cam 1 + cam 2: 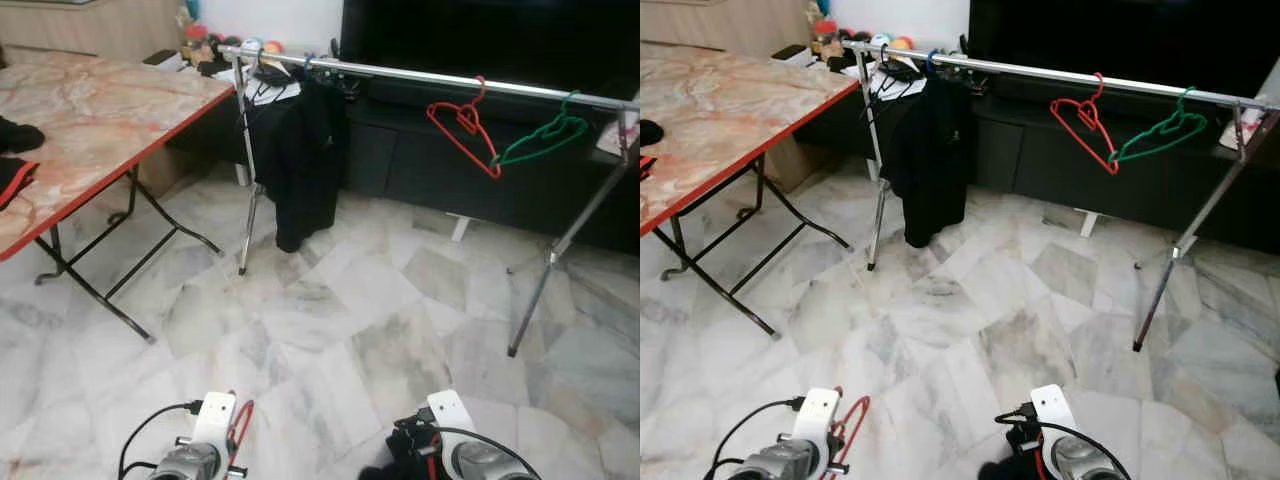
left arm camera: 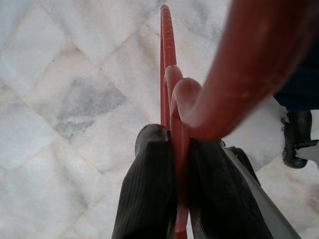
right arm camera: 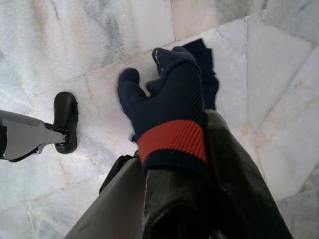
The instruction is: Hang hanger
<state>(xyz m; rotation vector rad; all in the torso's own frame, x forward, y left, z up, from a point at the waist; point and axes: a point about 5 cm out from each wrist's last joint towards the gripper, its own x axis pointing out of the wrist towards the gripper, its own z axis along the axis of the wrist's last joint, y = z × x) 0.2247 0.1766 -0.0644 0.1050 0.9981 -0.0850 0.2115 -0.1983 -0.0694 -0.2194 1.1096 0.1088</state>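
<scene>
Left wrist view has the best look at the red hanger [image 2: 168, 59] — thin glossy red plastic, its bar running straight out over the pale marble floor [image 2: 65, 99], with a blurry curved bit of the same red sweeping across close to the lens. The left gripper [image 2: 177, 169] is clamped tight on it, both black fingers [image 2: 149, 184] pressed against the bar with no gap to speak of. From the head camera you can see that hanger's red loop [image 1: 240, 428] poking out beside the left wrist, held up above the floor and well away from the rack. Right gripper [image 3: 174, 164] is closed around a navy garment [image 3: 172, 99] with a red band across it, the cloth bunched up and hanging past the fingertips over the tiles. Across the room stands the clothes rack [image 1: 420, 76], a silver rail on splayed legs — already on it are a black garment [image 1: 305, 160] near the left end, another red hanger [image 1: 462, 128] and a green hanger [image 1: 545, 135] further right, both tilted. A folding table [image 1: 100, 120] with a marbled orange top and red edge sits to the left, some dark clothing [image 1: 15, 135] at its near edge, and a dark TV cabinet [image 1: 450, 160] sits behind the rack.
</scene>
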